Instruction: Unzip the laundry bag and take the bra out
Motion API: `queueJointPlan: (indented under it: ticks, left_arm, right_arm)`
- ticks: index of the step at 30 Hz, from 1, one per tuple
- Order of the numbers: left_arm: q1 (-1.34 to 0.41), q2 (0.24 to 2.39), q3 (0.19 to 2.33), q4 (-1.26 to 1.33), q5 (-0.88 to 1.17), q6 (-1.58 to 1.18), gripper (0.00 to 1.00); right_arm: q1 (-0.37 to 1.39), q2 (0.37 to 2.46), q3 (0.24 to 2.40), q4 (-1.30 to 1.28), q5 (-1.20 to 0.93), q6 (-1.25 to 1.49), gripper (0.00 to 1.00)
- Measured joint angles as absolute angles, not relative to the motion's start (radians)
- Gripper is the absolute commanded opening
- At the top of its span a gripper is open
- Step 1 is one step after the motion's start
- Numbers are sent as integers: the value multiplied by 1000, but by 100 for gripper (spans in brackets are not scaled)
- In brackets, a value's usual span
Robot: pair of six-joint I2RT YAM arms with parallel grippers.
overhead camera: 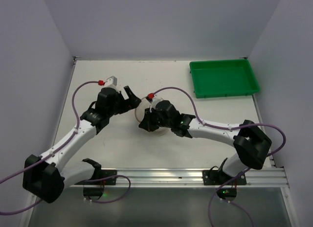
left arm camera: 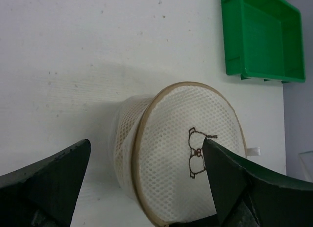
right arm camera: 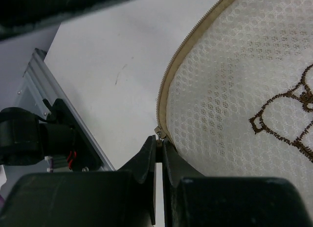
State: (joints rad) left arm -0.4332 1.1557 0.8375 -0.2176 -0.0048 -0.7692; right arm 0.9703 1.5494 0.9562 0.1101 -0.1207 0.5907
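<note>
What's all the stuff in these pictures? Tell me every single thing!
laundry bag: one, cream-white mesh with a small dark drawing, middle of the table
zip pull: one, metal, on the bag's rim
tray: one, green, far right corner of the table
table: one, white, under everything
rail: one, silver, near edge of the table
left gripper: one, black, open, facing the bag from its left
right gripper: one, black, shut on the zip pull
</note>
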Motion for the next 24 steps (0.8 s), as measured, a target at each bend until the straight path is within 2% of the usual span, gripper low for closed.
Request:
queueJointPlan:
  ticks: [5,8,9,10,11,14,20,24]
  left_arm:
    - [-433,1020,698,-226,-8,-833,90]
    - [-434,1039,670,-222,33,-860,74]
    - [-435,1055,663,-211,49,-871,59]
    - [-439,1069,655,-196,60,-884,49]
    - [-442,1081,644,-185,72,-897,29]
    - [-455,1092,618,-155,97,-925,0]
    - [-463,1088,616,-118,116,-935,0]
    - [-465,1069,616,-122,116,-931,0]
  right_arm:
    - [970,1550,956,121,-105,595,0]
    - [970,1550,956,125,-97,595,0]
    - [970,1550,956,126,-96,596,0]
    - [970,1550,956,127,-96,596,0]
    - [970,1550,956,126,-96,595,0]
    - [970,1549,956,121,-96,595,0]
    - [967,1481,910,57,-60,556,0]
    - [886,1335,803,6,-64,530,0]
